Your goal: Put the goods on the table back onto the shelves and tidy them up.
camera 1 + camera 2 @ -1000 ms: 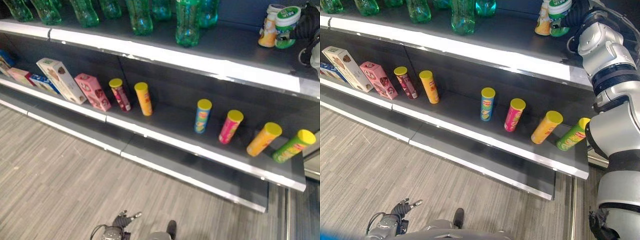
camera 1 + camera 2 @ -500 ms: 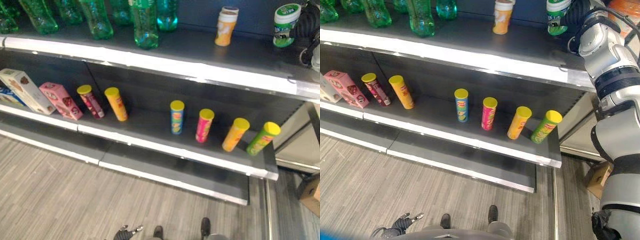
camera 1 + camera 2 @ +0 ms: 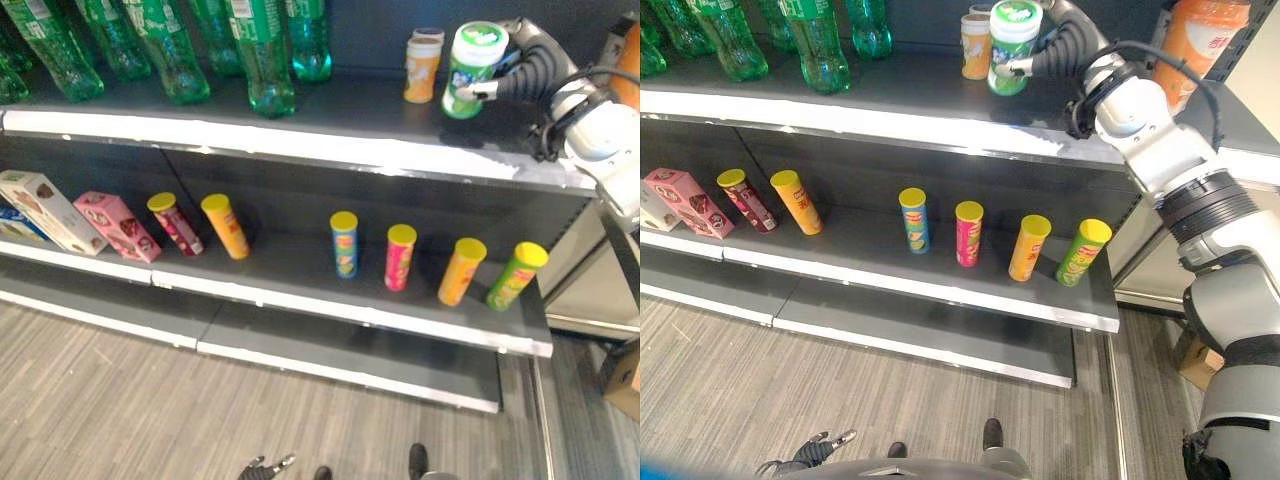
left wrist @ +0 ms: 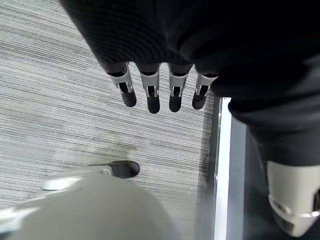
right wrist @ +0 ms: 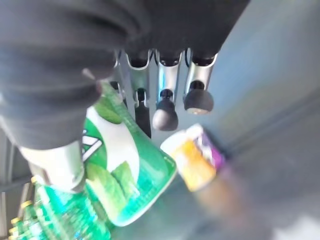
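1. Left eye view: green-white tub [image 3: 473,55] is held upright by right hand [image 3: 527,72] at approx. 1 o'clock of frame, low over top shelf [image 3: 330,150], just beside orange tub [image 3: 423,65]. Held upright presumably so it can be set down on its base next to a like item. Green bottles [image 3: 262,55] are lined at 11 o'clock; chip tubes [image 3: 400,256] stand upright on middle shelf [image 3: 350,305], boxes [image 3: 105,222] at 9 o'clock.
2. Right eye view: same grasp is shown; fingers wrapped round tub from its far side, bottom edge close to shelf, contact w/ shelf can't be told.
3. Left wrist view: left hand [image 4: 160,92] is hung idle over floor [image 4: 60,100], fingers straight and apart, nothing held.
4. Right wrist view: fingers [image 5: 165,107] and thumb are seen clamped on tub, orange tub close behind.
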### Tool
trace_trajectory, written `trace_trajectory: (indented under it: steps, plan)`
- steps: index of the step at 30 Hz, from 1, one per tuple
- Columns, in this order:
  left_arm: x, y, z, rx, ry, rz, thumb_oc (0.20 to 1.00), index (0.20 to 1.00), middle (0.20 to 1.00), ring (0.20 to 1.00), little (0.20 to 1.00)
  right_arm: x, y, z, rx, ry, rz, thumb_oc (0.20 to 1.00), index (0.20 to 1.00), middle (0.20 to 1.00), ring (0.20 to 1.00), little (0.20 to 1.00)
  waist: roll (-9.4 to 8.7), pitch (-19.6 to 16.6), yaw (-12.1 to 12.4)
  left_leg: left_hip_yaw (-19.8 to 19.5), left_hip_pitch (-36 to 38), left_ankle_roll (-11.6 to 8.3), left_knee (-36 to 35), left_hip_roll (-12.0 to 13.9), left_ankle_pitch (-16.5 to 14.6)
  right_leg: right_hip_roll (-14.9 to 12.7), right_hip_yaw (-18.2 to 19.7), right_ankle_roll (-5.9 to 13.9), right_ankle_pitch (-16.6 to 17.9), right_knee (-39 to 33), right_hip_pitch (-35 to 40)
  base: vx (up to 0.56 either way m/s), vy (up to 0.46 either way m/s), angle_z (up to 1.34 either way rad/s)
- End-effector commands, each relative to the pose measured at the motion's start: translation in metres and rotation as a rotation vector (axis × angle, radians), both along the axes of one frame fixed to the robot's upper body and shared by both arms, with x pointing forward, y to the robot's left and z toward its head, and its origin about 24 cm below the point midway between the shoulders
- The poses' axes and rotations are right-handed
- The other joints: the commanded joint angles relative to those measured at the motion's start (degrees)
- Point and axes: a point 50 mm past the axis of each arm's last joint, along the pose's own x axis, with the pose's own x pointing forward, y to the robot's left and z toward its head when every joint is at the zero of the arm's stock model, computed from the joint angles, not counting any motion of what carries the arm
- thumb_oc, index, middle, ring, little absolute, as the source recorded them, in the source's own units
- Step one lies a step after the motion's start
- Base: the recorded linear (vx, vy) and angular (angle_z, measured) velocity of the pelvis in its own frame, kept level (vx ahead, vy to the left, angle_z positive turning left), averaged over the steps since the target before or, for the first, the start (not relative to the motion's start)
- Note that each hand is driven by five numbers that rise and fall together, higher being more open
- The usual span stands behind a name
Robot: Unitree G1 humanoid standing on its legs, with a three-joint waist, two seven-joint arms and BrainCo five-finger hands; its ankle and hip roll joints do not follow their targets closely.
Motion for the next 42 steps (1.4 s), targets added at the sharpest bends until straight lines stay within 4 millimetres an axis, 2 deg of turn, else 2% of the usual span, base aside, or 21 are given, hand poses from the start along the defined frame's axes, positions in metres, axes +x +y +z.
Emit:
trace_trajectory:
  steps: [1, 7, 10, 15, 24, 42]
  plan:
    - [0.011, 0.02, 0.005, 0.075, 0.016, -0.059, 1.0, 1.0, 1.0, 1.0, 1.0, -0.003, -0.008, 0.037, 0.062, -0.093, -0.005, 0.2, 0.2, 0.2, 0.2, 0.2, -4.39, 0.2, 1.2, 3.8, -2.3, -3.5, 3.6, 0.4, -3.2, -2.6, -2.9, 3.18, -11.0, 1.1, 8.6, -0.01, -0.021, 0.03]
    - [0.01, 0.021, 0.004, 0.075, 0.019, -0.059, 1.0, 1.0, 1.0, 1.0, 1.0, 0.024, -0.005, 0.01, 0.017, 0.011, -0.131, 0.2, 0.2, 0.2, 0.2, 0.2, -4.49, 0.0, 3.1, 3.0, -2.2, -3.41, 3.4, 0.1, -3.1, -2.9, -4.0, 3.19, -11.1, 1.2, 9.3, -0.01, -0.022, 0.07]
    - [0.01, 0.022, 0.005, 0.081, 0.018, -0.059, 1.0, 1.0, 1.0, 1.0, 1.0, 0.035, -0.011, -0.003, -0.01, 0.056, -0.229, 0.2, 0.2, 0.2, 0.2, 0.2, -4.44, -0.1, 4.2, 2.3, -2.2, -3.38, 3.0, -0.2, -2.8, -3.0, -4.8, 3.24, -11.1, 1.3, 9.6, 0.0, -0.015, 0.18]
    - [0.006, 0.02, 0.003, 0.078, 0.027, -0.053, 1.0, 1.0, 1.0, 1.0, 1.0, 0.041, -0.02, -0.017, -0.022, 0.107, -0.315, 0.2, 0.2, 0.2, 0.2, 0.2, -4.38, -0.1, 5.2, 1.5, -2.1, -3.34, 2.5, -0.4, -2.5, -3.2, -5.5, 3.3, -11.0, 1.4, 9.8, 0.01, -0.003, 0.16]
    - [-0.001, 0.022, 0.002, 0.085, 0.056, -0.045, 1.0, 1.0, 1.0, 1.0, 1.0, 0.043, -0.028, -0.022, -0.041, 0.124, -0.372, 0.2, 0.2, 0.2, 0.2, 0.2, -4.42, 0.1, 5.5, 0.9, -1.7, -3.26, 2.1, -0.6, -2.4, -3.3, -6.1, 3.36, -11.0, 1.8, 10.0, 0.0, -0.007, 0.12]
    - [0.006, 0.024, 0.004, 0.096, 0.044, -0.082, 1.0, 1.0, 1.0, 1.0, 1.0, 0.038, -0.049, -0.013, -0.075, 0.096, -0.428, 0.2, 0.2, 0.2, 0.2, 0.2, -4.41, -0.1, 3.9, 2.0, -0.8, -3.17, 1.9, 0.0, -2.9, -3.2, -5.5, 3.41, -10.9, 1.7, 9.8, 0.0, 0.0, -0.01]
